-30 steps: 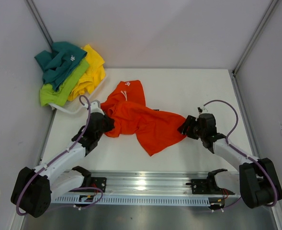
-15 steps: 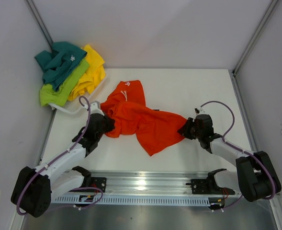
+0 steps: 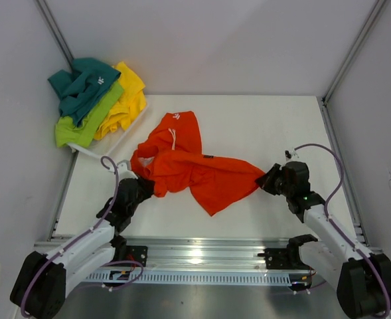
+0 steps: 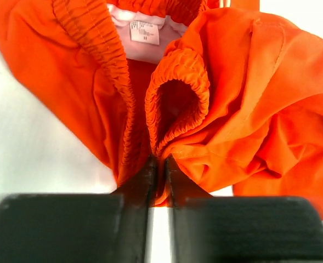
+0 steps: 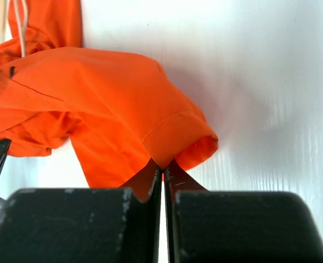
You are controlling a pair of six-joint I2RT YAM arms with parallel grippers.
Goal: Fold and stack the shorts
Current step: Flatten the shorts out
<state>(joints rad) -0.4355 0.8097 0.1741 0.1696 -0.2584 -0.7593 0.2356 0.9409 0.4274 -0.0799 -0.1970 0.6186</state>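
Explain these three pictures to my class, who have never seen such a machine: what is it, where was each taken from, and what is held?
The machine is two robot arms bolted at the near edge of a white table. The wide picture looks down from above and behind them. The other two come from a camera on each wrist, so black fingers show at the bottom. Orange shorts lie crumpled mid-table. The left gripper is shut on their elastic waistband; the right gripper is shut on a leg hem at the other end. In the far left corner, teal shorts, lime green shorts and yellow shorts lie heaped, with no gripper on them.
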